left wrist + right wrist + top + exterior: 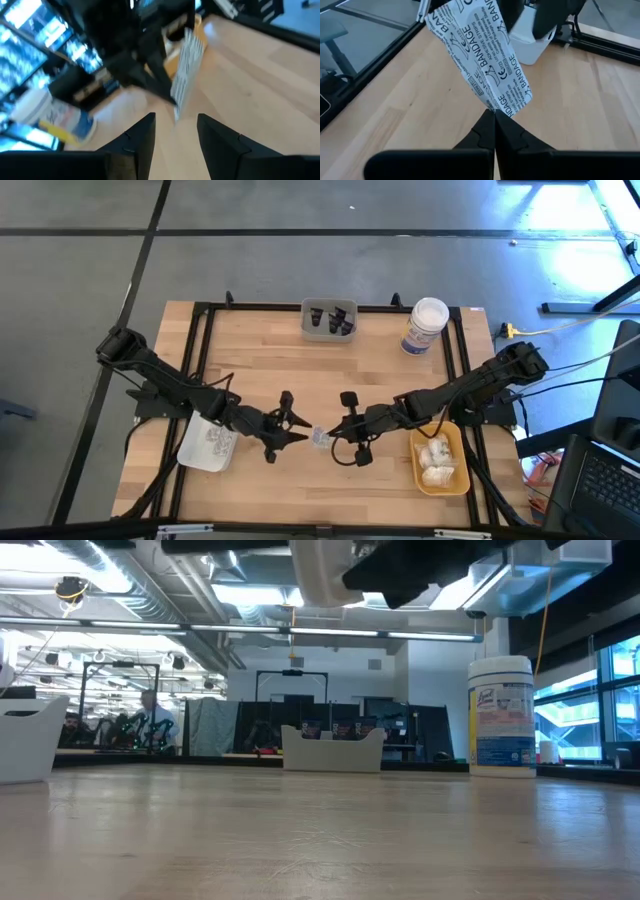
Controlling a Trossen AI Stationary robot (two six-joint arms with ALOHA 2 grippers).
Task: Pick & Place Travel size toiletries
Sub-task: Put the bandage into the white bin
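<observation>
A flat packet printed "BANDAGE", one of the travel size toiletries, hangs in the air over the table's middle. My right gripper is shut on it and reaches in from the right. My left gripper faces it from the left. It is open, with its fingertips still just short of the packet's free end. I see no touch there. More packets lie in the white tray. White bundles lie in the yellow tray, and dark items in the grey tray. My right gripper pinches the packet's lower corner between its two shut fingertips. The fingers come from the table's right, slanting a little downward. The packet is lifted clear of the table and stands out tilted beyond the fingertips, toward my left gripper.
A tall white jar with a blue label stands at the far right, next to the grey tray. A black frame runs around the wooden tabletop. Bare wood lies between the trays.
</observation>
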